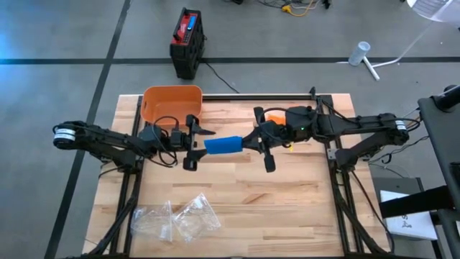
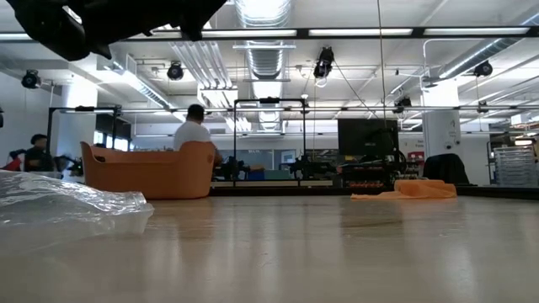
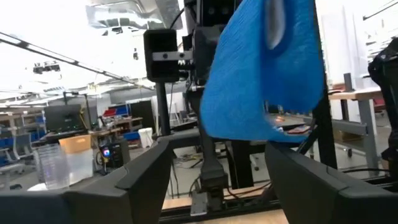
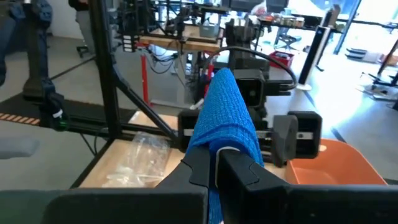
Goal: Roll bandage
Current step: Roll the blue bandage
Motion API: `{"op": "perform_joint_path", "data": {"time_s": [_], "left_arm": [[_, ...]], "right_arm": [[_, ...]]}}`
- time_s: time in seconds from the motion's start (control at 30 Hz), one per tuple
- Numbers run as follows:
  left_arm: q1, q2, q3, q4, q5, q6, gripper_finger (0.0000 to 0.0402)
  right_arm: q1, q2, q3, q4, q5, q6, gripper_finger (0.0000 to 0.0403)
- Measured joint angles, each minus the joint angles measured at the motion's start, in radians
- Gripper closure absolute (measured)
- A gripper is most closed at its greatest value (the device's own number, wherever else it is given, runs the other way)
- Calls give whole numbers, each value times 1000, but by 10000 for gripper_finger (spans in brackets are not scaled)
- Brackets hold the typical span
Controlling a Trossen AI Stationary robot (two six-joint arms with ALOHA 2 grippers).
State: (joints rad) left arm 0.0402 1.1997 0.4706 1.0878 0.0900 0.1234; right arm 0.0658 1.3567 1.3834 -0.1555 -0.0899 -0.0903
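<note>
Both my grippers meet above the middle of the wooden table (image 1: 237, 187). My right gripper (image 1: 253, 141) is clamped on one end of the blue bandage (image 1: 223, 145), holding it in the air. My left gripper (image 1: 195, 144) faces the other end, fingers spread and not gripping. I judge the rolling partly done: one flap hangs loose and needs winding in.

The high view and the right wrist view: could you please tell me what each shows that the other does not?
Only the high view shows both arms whole and the orange cloth. Only the right wrist view shows up close the right end effector shut on the blue bandage. Both show the bandage, the orange tub and the plastic bags.
</note>
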Motion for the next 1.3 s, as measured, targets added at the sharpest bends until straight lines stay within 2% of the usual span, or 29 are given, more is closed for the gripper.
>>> {"op": "perform_joint_path", "data": {"time_s": [0.33, 0.47, 0.53, 0.67, 0.83, 1.03, 1.17, 1.3], "left_arm": [[0, 2, 6, -6, 40, 16, 171], [0, 5, 6, -8, 175, 25, 171], [-1, 8, 6, -11, 200, 35, 171], [1, 7, 6, -9, 119, 37, 161], [0, 7, 6, -11, 74, 30, 125], [2, 7, 13, -18, -39, -28, 90], [12, 8, 79, -131, -48, -122, 91], [12, 20, 152, -290, -48, -95, 121]], "right_arm": [[4, 0, 0, 10, -12, -17, 400], [4, 0, 0, -5, 96, -43, 400], [3, 0, 0, -17, 136, -50, 400], [9, 0, 0, -19, 135, -53, 400], [18, 0, 0, -20, 135, -53, 400], [33, -8, 0, -19, 134, -60, 400], [33, -6, 0, -20, 134, -56, 400], [35, -5, 0, -21, 134, -51, 400]]}}
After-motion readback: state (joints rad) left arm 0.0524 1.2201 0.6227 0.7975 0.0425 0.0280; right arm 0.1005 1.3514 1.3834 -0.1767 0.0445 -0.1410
